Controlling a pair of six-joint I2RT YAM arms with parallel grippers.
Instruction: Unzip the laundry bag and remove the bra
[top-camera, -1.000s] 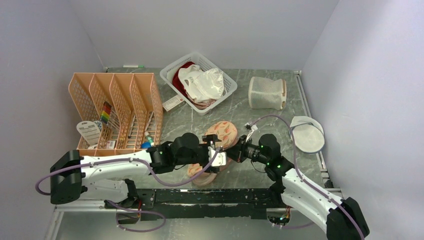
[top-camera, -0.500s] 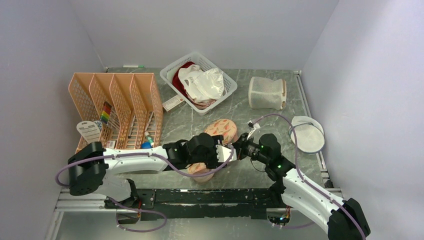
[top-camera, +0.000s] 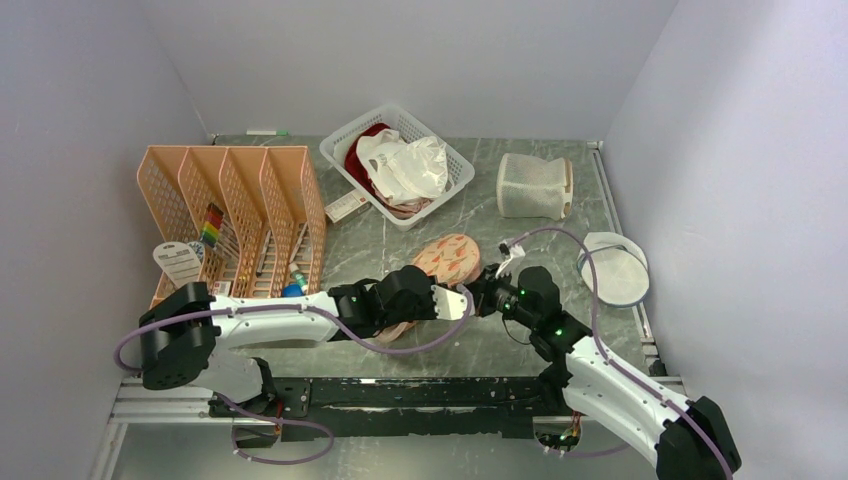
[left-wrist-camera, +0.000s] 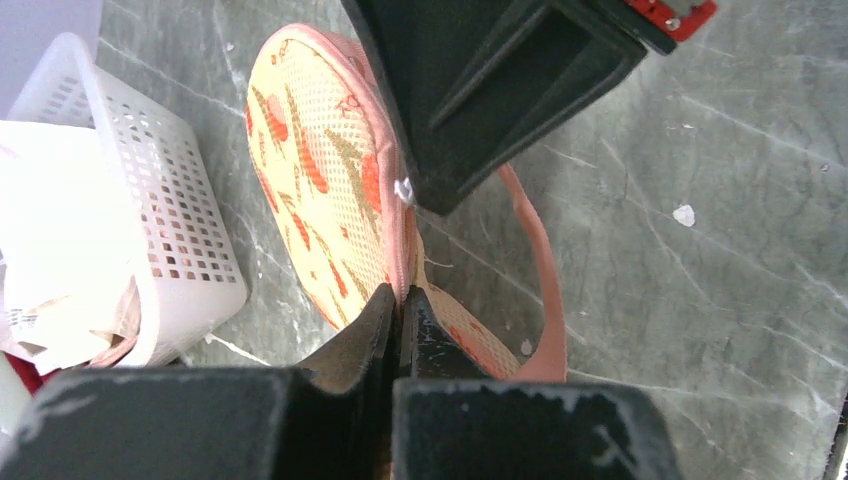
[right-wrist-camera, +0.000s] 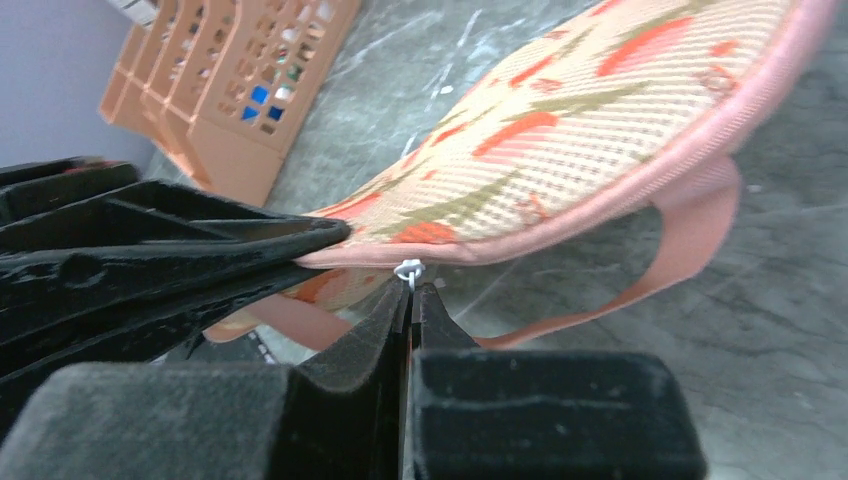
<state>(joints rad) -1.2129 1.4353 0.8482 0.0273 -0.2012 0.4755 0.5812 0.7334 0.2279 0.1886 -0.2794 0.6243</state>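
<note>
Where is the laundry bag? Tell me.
Top view: the laundry bag sits mid-table, nearer than the white basket, pinched by the left pincer and right pincer.

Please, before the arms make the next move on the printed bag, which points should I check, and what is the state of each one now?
1. Right gripper shut on the zipper pull: ok, fingertips closed just under the small white pull.
2. Left gripper pinching the laundry bag at its pink edging: ok.
3. Zipper opened: not ok, the edging looks closed in both wrist views.
4. Bra showing: not ok, none visible.
5. Pink loop outside both pinches: looks ok, it arcs beside the fingers, not between them.
</note>
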